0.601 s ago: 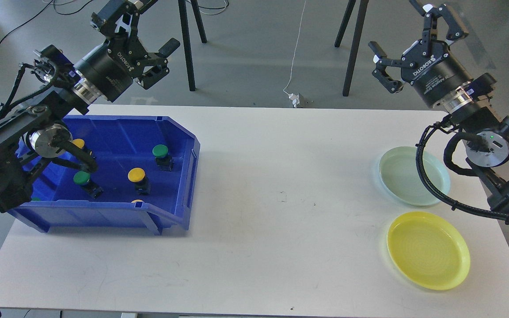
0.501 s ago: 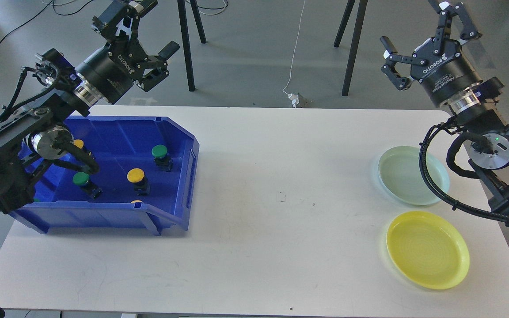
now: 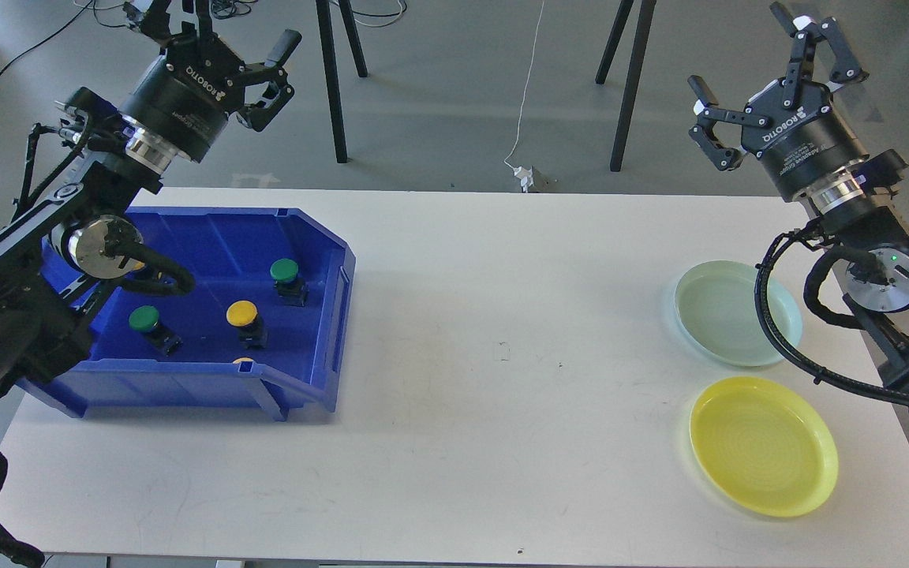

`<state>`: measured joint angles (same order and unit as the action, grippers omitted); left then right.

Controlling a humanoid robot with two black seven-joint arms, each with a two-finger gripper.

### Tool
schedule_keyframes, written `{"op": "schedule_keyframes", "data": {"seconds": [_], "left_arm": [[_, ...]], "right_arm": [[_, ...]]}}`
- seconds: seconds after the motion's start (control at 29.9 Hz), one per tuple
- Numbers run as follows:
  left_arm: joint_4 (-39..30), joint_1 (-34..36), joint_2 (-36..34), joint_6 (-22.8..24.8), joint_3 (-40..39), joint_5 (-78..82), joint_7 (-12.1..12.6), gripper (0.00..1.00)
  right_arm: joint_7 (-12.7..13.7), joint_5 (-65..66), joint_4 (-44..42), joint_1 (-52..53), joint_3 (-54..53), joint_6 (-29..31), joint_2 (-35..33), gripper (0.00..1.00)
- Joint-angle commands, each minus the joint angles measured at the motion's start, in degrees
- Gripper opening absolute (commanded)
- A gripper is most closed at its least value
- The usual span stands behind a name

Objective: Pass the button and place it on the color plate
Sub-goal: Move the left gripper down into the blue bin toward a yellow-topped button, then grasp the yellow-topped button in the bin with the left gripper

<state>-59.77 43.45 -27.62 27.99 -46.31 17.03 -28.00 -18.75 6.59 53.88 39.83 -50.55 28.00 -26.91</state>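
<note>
**Desk:** What has changed since the earlier frame?

**Photographer:** The left gripper (image 3: 214,35) has swung up and back toward the upper left of the frame, its wrist turning; the right gripper (image 3: 774,75) has drifted slightly right at the upper right. Nothing on the worktop (image 3: 502,355) has moved.

**Desk:** State of the jaws?

**Photographer:** Both pairs are spread wide and hold nothing. Both hang above the floor past the far edge of the worktop, well apart from the buttons.

**Desk:** Where are the buttons?

**Photographer:** All in the blue bin (image 3: 308,315) at left. A green button (image 3: 286,270) sits nearest the bin's right wall, a yellow button (image 3: 241,314) just beside it toward the lower left, and a second green button (image 3: 144,319) further left. A sliver of another yellow cap shows at the front wall; the left arm hides part of the bin.

**Desk:** And the plates?

**Photographer:** A pale green plate (image 3: 738,314) and a yellow plate (image 3: 762,446) lie at the right, both bare. The layout likely explains the handover: bin within the left arm's reach, plates within the right's, open worktop between for the pass. By that reading, no pick has yet begun.
</note>
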Motion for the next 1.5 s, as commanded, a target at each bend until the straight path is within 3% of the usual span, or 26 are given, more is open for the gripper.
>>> {"op": "schedule_keyframes", "data": {"seconds": [0.0, 0.13, 0.27, 0.43, 0.53, 0.83, 0.97, 1.47], "left_arm": [[-9.6, -2.4, -3.0, 0.0, -4.2, 3.4, 0.0, 1.00], [-16.9, -1.0, -14.8, 0.0, 0.8, 14.7, 0.0, 0.99], [-18.5, 12.5, -25.2, 0.0, 21.5, 27.1, 0.0, 0.99], [-16.5, 29.2, -27.3, -10.7, 50.2, 41.9, 0.0, 0.99], [-16.2, 32.7, -27.1, -15.9, 59.1, 47.6, 0.0, 1.00], [-7.2, 31.0, -26.5, -18.8, 69.5, 58.7, 0.0, 1.00], [-2.4, 26.3, -23.4, -19.7, 69.8, 60.6, 0.0, 1.00], [13.5, 20.5, -11.1, -17.9, 70.1, 60.6, 0.0, 0.99]], "right_arm": [[0.0, 0.0, 0.0, -0.1, -0.1, 0.0, -0.6, 0.99], [-0.1, 0.1, -0.1, -0.5, -0.2, 0.0, -2.2, 0.99], [-0.1, 0.0, -0.2, -0.6, -0.2, 0.0, -3.0, 0.99], [0.0, 0.0, -0.1, -0.8, -0.1, 0.0, -2.9, 0.99], [0.0, 0.1, -0.1, -0.8, -0.1, 0.0, -2.9, 0.99], [0.0, 0.1, -0.2, -1.2, 0.0, 0.0, -3.0, 0.99], [0.0, 0.1, -0.2, -1.9, -0.1, 0.0, -3.0, 0.99], [-0.1, 0.1, -0.2, -4.1, -0.2, 0.0, -3.9, 0.99]]}}
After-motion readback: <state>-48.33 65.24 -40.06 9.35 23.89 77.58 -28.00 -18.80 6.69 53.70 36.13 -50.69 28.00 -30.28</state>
